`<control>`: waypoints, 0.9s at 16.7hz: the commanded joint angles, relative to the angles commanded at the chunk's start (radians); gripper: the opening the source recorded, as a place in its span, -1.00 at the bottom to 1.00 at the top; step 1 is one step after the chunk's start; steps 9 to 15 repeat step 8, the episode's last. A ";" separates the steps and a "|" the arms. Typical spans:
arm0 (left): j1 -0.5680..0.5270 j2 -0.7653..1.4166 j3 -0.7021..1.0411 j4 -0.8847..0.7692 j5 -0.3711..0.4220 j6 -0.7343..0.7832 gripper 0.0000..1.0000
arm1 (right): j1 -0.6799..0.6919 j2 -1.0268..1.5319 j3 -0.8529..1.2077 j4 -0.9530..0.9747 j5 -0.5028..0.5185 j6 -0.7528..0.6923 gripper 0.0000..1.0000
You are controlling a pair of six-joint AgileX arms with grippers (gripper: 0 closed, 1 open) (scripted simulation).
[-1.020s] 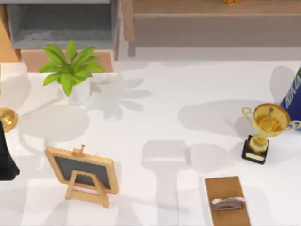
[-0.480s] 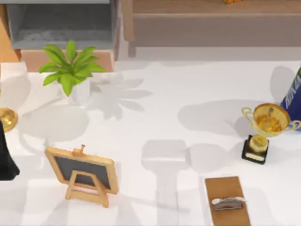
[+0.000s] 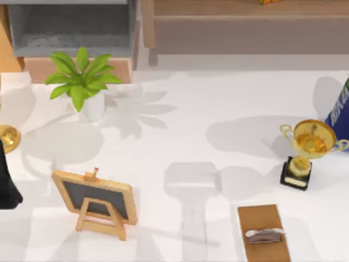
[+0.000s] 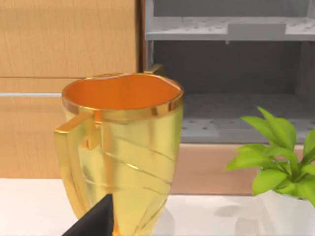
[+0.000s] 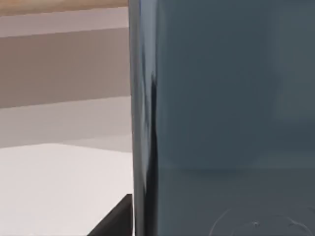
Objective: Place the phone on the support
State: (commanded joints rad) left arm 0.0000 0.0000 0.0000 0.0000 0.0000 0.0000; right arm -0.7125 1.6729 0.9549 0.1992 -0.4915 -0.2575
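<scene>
The phone (image 5: 226, 108) stands upright right up against the right wrist camera, a dark blue-grey glossy face with its thin edge turned toward the white table (image 5: 54, 187). A dark tip of the right gripper (image 5: 115, 220) sits just beside the bottom of that edge. I cannot tell whether it is gripping the phone.

From above, the support (image 3: 263, 233), a brown board with a silvery piece across it, lies near the front of the table toward the right. Behind it stands 1 gold trophy (image 3: 308, 148) on a black base, and a blue object with white lettering (image 3: 341, 106) is cut off at the right edge.

The left arm (image 3: 5, 185) is a black shape parked at the table's left edge. Its wrist camera looks at a gold cup (image 4: 120, 147) close ahead, with a dark tip of the left gripper (image 4: 96, 221) in front of it; how that gripper stands I cannot tell. A potted plant (image 3: 82, 82) stands at the back left, and a small easel chalkboard (image 3: 95, 199) near the front left.
</scene>
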 joint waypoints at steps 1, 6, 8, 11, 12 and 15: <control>0.000 0.000 0.000 0.000 0.000 0.000 1.00 | 0.000 0.000 0.000 0.000 0.000 0.000 0.81; 0.000 0.000 0.000 0.000 0.000 0.000 1.00 | 0.000 0.000 0.000 0.000 0.000 0.000 1.00; 0.000 0.000 0.000 0.000 0.000 0.000 1.00 | 0.000 0.000 0.000 0.000 0.000 0.000 1.00; 0.000 0.000 0.000 0.000 0.000 0.000 1.00 | 0.000 0.000 0.000 0.000 0.000 0.000 1.00; 0.000 0.000 0.000 0.000 0.000 0.000 1.00 | 0.000 0.000 0.000 0.000 0.000 0.000 1.00; 0.000 0.000 0.000 0.000 0.000 0.000 1.00 | 0.000 0.000 0.000 0.000 0.000 0.000 1.00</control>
